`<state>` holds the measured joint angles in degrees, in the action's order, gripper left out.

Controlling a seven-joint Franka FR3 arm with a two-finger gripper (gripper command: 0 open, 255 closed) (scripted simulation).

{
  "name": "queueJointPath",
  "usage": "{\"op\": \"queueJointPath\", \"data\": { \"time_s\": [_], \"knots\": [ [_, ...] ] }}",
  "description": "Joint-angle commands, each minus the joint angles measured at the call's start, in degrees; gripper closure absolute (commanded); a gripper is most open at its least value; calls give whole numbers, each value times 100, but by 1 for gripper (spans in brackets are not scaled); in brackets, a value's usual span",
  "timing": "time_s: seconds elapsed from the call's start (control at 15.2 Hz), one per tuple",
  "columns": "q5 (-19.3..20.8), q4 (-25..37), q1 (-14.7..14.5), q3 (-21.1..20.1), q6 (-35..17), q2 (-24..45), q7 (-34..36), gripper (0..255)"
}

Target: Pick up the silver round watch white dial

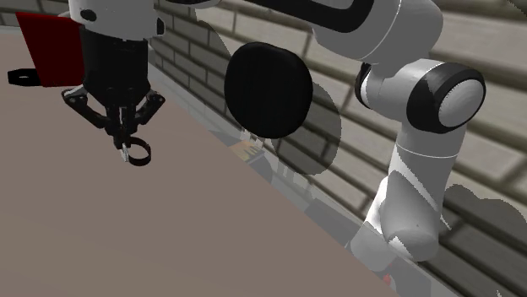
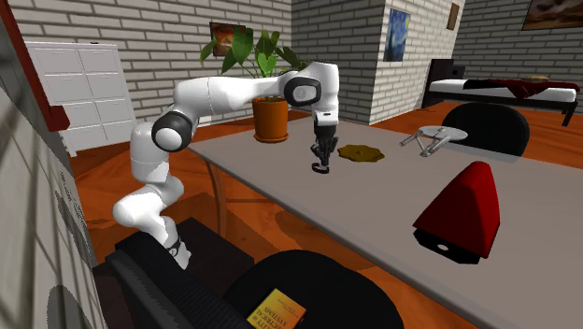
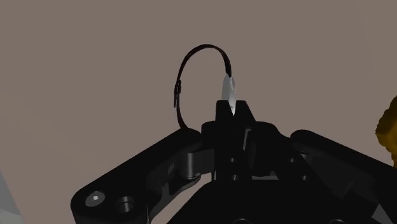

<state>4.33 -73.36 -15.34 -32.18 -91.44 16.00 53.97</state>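
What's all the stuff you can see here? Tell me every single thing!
watch: one, dark strap and pale dial, between the gripper's fingers
table: one, grey-brown, under the gripper
potted plant: one, green leaves in an orange pot, on the table's far end
flat lump: one, yellow-brown, on the table beside the gripper
spaceship model: one, grey, on the table
wedge: one, red, on the table
chairs: two, black, beside the table
book: one, yellow, by the nearer chair
bed: one, dark, far back
arm: one, white
gripper: one, black, shut on the watch
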Motion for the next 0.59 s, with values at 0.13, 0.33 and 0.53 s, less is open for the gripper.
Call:
{"op": "queueJointPath", "data": {
  "time_s": [0.13, 0.33, 0.53],
  "knots": [
    [-1, -3, -1, -1, -2, 1, 1, 255],
    [51, 290, -58, -5, 208, 93, 28, 255],
    [132, 723, -151, -10, 512, 233, 69, 255]
  ]
}}
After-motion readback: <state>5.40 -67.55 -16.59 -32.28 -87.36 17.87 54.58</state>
